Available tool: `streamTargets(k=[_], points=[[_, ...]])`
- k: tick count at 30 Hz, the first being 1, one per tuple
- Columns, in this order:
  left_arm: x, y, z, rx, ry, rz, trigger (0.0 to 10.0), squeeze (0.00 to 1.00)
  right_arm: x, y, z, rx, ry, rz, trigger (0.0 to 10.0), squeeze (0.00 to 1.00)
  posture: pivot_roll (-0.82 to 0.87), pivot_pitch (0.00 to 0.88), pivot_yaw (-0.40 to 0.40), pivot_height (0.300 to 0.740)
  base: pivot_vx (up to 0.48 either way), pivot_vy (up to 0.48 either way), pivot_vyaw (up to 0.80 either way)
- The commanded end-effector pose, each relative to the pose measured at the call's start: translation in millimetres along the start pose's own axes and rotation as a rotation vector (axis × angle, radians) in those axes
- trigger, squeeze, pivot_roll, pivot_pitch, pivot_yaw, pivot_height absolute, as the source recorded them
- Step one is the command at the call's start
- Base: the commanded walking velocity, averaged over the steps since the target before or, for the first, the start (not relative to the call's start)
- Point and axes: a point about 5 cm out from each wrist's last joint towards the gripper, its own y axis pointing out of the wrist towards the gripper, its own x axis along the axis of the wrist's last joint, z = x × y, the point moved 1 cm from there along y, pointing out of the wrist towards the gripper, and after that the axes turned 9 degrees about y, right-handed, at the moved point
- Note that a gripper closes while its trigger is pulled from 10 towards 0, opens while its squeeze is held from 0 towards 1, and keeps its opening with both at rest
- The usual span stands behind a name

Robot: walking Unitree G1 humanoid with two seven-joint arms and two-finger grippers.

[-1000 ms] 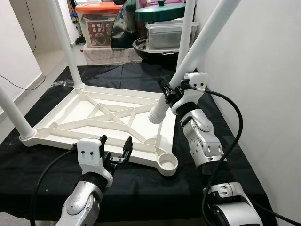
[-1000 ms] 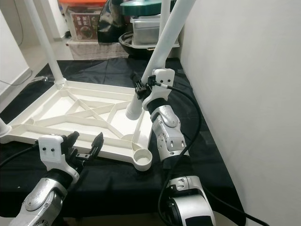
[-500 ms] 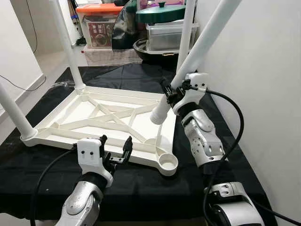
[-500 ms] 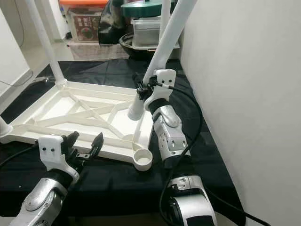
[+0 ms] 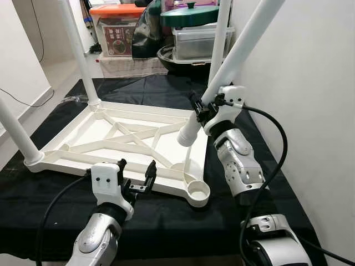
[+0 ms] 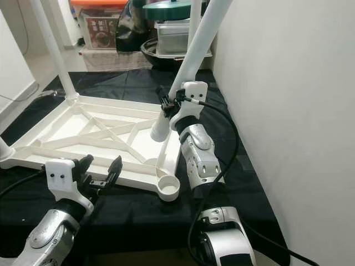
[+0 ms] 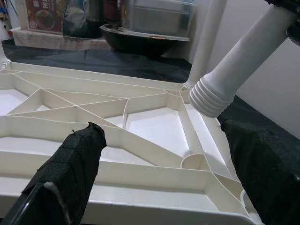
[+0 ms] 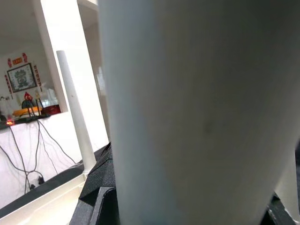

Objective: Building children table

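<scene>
I have the right tool (image 5: 201,108) clenched on the loose leg (image 5: 233,55), whose threaded end hangs tilted above the upturned tabletop (image 5: 119,141), up and back from the empty corner socket (image 5: 197,192). That socket is nearest my right arm. The left tool (image 5: 136,176) hovers released beside the tabletop's near edge.

A room in a home: white walls, pale floor (image 5: 55,69), and stacked household storage at the back, namely plastic bins (image 5: 113,29), a lidded pot (image 5: 191,14) and a black bowl (image 5: 177,58). A framed picture (image 8: 20,77) hangs beyond.
</scene>
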Motion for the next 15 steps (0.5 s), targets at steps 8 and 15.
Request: streamTargets(k=[8, 15], points=[[-2.1, -0.6, 2.5, 0.013, 0.006, 0.006, 10.0, 0.00, 1.4, 1.6, 2.4, 0.005, 0.000, -0.006, 10.0, 0.00, 0.00, 0.017, -0.011, 0.740, 0.000, 0.000, 0.00], [-2.6, -0.9, 2.5, 0.013, 0.006, 0.005, 10.0, 0.00, 1.6, 1.6, 1.2, 0.003, -0.002, -0.007, 10.0, 0.00, 0.00, 0.013, -0.008, 0.740, 0.000, 0.000, 0.00]])
